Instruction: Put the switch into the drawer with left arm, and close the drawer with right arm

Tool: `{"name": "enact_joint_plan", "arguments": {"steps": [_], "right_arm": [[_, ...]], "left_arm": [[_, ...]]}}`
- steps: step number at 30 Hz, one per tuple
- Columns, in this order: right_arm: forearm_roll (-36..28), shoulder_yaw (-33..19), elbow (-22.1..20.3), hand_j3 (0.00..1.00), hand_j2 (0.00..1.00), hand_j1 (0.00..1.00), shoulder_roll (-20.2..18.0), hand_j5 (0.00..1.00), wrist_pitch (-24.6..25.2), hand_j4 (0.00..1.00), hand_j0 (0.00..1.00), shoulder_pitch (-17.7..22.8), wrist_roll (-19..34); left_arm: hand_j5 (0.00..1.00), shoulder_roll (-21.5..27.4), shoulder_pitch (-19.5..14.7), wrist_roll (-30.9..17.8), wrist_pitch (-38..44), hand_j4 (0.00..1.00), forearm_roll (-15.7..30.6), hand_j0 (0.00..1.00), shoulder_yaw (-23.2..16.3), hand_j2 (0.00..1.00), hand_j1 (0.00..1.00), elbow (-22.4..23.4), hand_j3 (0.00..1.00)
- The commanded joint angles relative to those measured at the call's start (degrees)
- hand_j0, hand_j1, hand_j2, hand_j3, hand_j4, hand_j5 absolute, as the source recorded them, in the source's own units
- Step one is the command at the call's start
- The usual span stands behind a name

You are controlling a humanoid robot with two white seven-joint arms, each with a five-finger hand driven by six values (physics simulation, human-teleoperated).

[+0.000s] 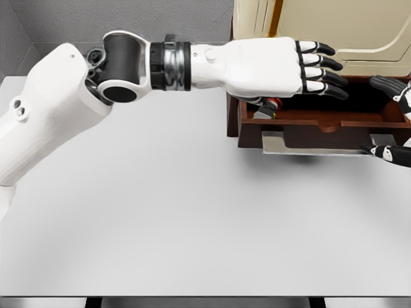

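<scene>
Over the open drawer (321,125), the left hand (282,67) hovers, fingers extended and empty; the switch (268,109) lies inside. Placement appears complete. Next: withdraw left, then the right hand (395,122), fingers loose, pushes the drawer front.

cabinet (321,29) standing at far right of counter (192,212) | drawer (321,122) sticking out open toward the near side | switch (268,108) lying in drawer's left end | left hand (282,67) reaching over drawer | right hand (393,119) showing at drawer's right end
</scene>
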Motion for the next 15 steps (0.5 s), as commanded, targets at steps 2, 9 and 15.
{"name": "enact_joint_plan", "arguments": {"steps": [2,9,15], "right_arm": [[-0.5,-0.5,0.0,1.0,1.0,1.0,-0.3,1.0,0.0,1.0,1.0,0.0,0.0],[-0.6,-2.7,0.0,1.0,1.0,1.0,0.0,1.0,0.0,1.0,1.0,0.2,0.8],[1.8,-4.3,0.1,1.0,1.0,1.0,1.3,1.0,0.0,1.0,1.0,-1.0,0.7]], "left_arm": [[1.0,5.3,0.4,0.0,0.1,1.0,1.3,1.0,0.1,1.0,1.0,-6.7,1.0],[1.0,14.6,2.5,0.1,0.1,1.0,2.5,1.0,0.5,1.0,1.0,-9.8,1.0],[1.0,25.2,6.6,0.2,0.1,1.0,2.5,1.0,3.5,1.0,1.0,-9.8,1.0]]}}
